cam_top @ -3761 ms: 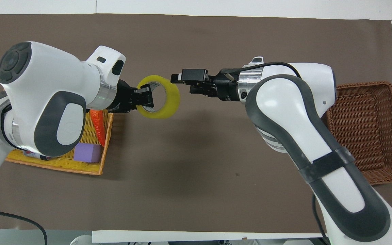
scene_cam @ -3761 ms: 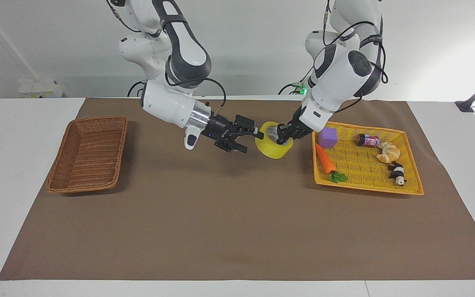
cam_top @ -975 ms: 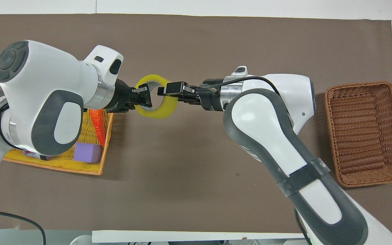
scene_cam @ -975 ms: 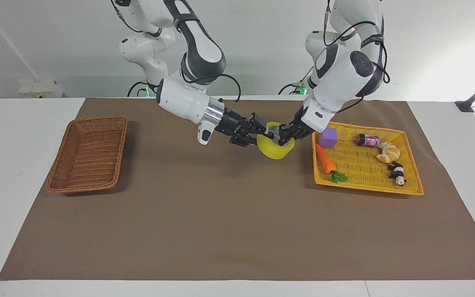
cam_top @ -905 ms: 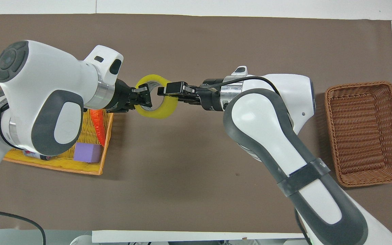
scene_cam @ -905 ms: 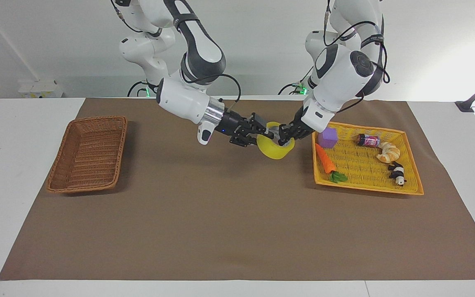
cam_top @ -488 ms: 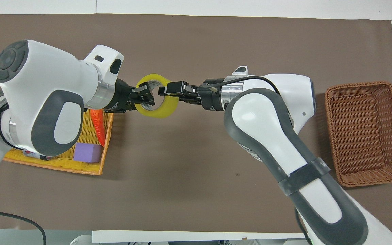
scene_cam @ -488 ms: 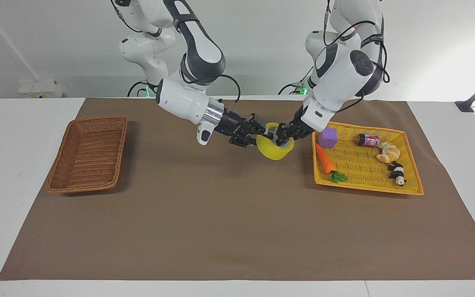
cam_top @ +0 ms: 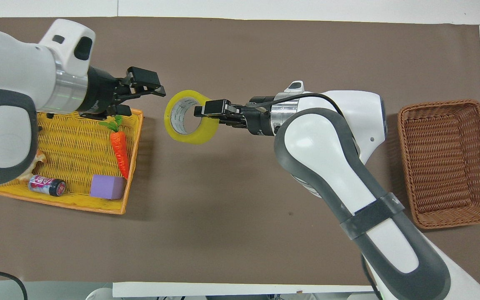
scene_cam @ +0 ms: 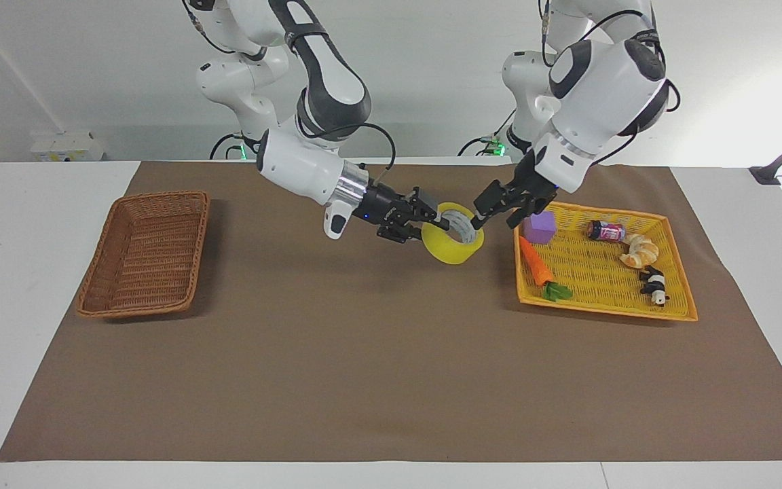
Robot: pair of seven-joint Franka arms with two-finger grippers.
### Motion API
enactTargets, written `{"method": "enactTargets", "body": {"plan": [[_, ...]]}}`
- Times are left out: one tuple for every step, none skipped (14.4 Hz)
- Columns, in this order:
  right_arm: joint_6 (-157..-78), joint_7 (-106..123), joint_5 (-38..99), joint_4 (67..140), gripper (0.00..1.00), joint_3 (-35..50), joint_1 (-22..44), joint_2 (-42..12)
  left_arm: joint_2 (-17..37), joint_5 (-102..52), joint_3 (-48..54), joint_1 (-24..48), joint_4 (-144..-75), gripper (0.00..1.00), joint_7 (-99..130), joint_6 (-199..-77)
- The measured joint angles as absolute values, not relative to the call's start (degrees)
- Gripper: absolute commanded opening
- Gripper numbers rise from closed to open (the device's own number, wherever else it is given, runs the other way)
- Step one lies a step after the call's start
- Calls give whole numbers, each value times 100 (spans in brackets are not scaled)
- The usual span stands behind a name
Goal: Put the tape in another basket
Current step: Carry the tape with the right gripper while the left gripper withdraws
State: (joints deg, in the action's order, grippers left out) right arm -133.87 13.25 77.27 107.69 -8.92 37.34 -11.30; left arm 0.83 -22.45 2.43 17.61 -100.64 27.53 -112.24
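The yellow tape (scene_cam: 452,250) hangs above the brown mat midway along the table, its pale core showing. My right gripper (scene_cam: 440,221) is shut on the tape's rim, seen from above as right gripper (cam_top: 200,111) pinching the wall of the tape (cam_top: 194,137). My left gripper (scene_cam: 496,216) is open and holds nothing. It hovers clear of the roll, over the yellow tray's corner, and the left gripper (cam_top: 142,96) shows a gap to the tape in the overhead view. The brown wicker basket (scene_cam: 160,195) stands empty at the right arm's end of the table, basket (cam_top: 440,104).
A yellow woven tray (scene_cam: 601,311) at the left arm's end holds a carrot (scene_cam: 535,261), a purple cube (scene_cam: 539,226), a can (scene_cam: 605,231), a croissant (scene_cam: 639,251) and a panda toy (scene_cam: 654,285). A brown mat (scene_cam: 364,353) covers the table.
My left gripper has opened, let go of the tape and drawn back and up toward the yellow tray. The right gripper has closed on the tape and has moved a little to the left.
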Motion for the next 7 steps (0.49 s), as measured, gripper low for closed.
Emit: {"method": "enactTargets", "body": {"plan": [[-13387, 1325, 7727, 10769, 0, -892, 3734, -1131, 64, -2191, 235, 1558, -10063, 99, 2498, -11171], [-13387, 1325, 7727, 10769, 0, -892, 3734, -1130, 63, -2110, 228, 1347, -10063, 99, 2227, -11151], [-13387, 1325, 7727, 10769, 0, -893, 3732, -1131, 65, -2023, 222, 1130, -10063, 99, 1940, -11128], [-13386, 1325, 7727, 10769, 0, -897, 3713, -1131, 65, -1929, 215, 904, -10062, 99, 1630, -11047], [-13359, 1325, 7727, 10769, 0, -903, 3637, -1130, 64, -1823, 210, 671, -10061, 99, 1246, -10897], [-13210, 1325, 7716, 10768, 0, -909, 3475, -1131, 55, -1663, 203, 458, -10058, 99, 795, -10733], [-12930, 1338, 7639, 10765, 0, -921, 3237, -1130, 35, -1450, 200, 289, -10052, 99, 387, -10586]]}}
